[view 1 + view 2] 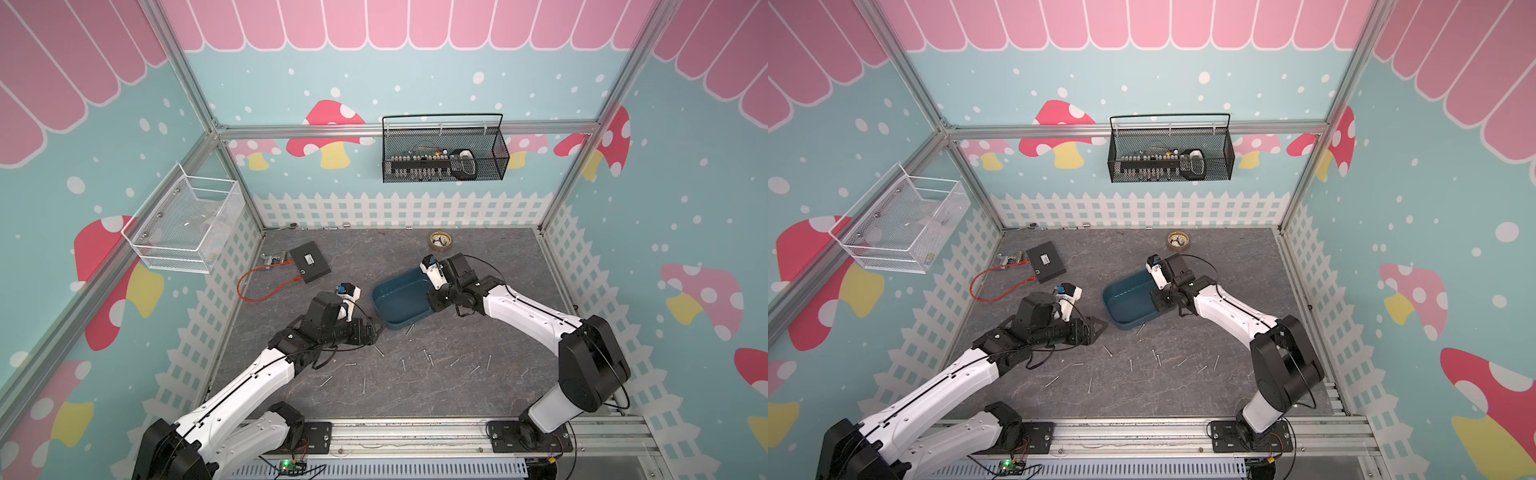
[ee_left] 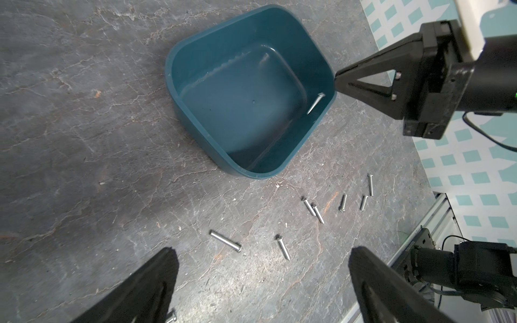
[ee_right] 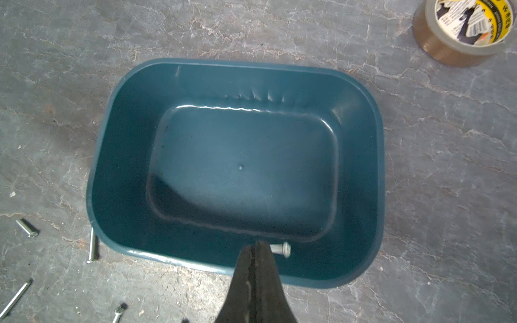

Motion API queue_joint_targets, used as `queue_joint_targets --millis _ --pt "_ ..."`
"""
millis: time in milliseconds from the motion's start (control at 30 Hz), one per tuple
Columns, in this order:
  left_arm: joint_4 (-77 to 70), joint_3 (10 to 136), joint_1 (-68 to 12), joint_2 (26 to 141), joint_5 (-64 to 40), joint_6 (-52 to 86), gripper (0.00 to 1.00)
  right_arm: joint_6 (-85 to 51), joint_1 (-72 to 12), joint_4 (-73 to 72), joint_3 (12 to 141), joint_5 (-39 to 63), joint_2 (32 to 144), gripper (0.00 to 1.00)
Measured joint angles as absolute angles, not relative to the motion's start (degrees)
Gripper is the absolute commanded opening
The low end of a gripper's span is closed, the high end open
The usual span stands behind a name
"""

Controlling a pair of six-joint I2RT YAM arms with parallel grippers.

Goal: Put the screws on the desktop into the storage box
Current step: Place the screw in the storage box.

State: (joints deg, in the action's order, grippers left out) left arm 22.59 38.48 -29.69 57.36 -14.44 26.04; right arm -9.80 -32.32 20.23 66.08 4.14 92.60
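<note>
Steel, by the look of them: the screws [image 1: 403, 364] lay scattered flat on the desktop [image 1: 436, 399]. Most sat in a loose band between the two arms, on the near side of the box [image 2: 201, 56], and one rested just beside its near wall. I judged them light, stiff and slick, apt to roll or skid on the hard stone-patterned top. Each would want pinching across the shank about mid-length, with the tips brought right down to the surface. Two lay touching, and a pinch there could lift both or flick one away.

The left gripper [image 2: 263, 250] hovered over the nearest screws, jaws spread wide with nothing between them. The right gripper [image 3: 256, 244] hung over the box's rim, jaws pressed together.

In the right wrist view a screw [image 3: 281, 249] seemed to poke out from behind those closed tips, as though pinched. The left wrist view showed otherwise: it leaned on the box's inner wall, apart from the tips, so that gripper held nothing. The rest of the box was bare. Both top views hid this screw behind the right arm, yet only they showed the few screws beside the left forearm. A tape roll [image 1: 440, 241] stood well behind the box.
</note>
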Motion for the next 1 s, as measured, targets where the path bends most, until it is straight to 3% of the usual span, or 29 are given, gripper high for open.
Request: queue_joint_targets --millis 167,333,500,667,733,1000 --pt "24.1 38.5 -29.7 57.4 -12.3 27.2 0.99 -9.1 -32.3 19.2 66.9 3.9 93.6 0.08" --pt "26.4 38.5 -29.7 56.9 -10.7 29.4 0.99 -8.2 -32.3 18.9 67.1 4.0 94.2 0.25" --pt "30.0 38.6 -29.7 56.6 -9.3 32.5 0.99 -7.6 -32.3 17.2 66.8 4.9 94.0 0.53" --pt "35.6 40.1 -29.7 56.4 -8.1 35.0 0.98 -6.9 -32.3 15.3 63.2 7.4 90.4 0.94" --pt "38.5 42.0 -29.7 56.8 -7.4 35.7 0.98 -7.0 -32.3 14.8 61.8 8.4 88.6 0.99" --pt "47.0 46.1 -29.7 60.9 -7.1 38.7 0.90 -7.4 -32.3 12.3 56.2 11.6 80.5 0.99"
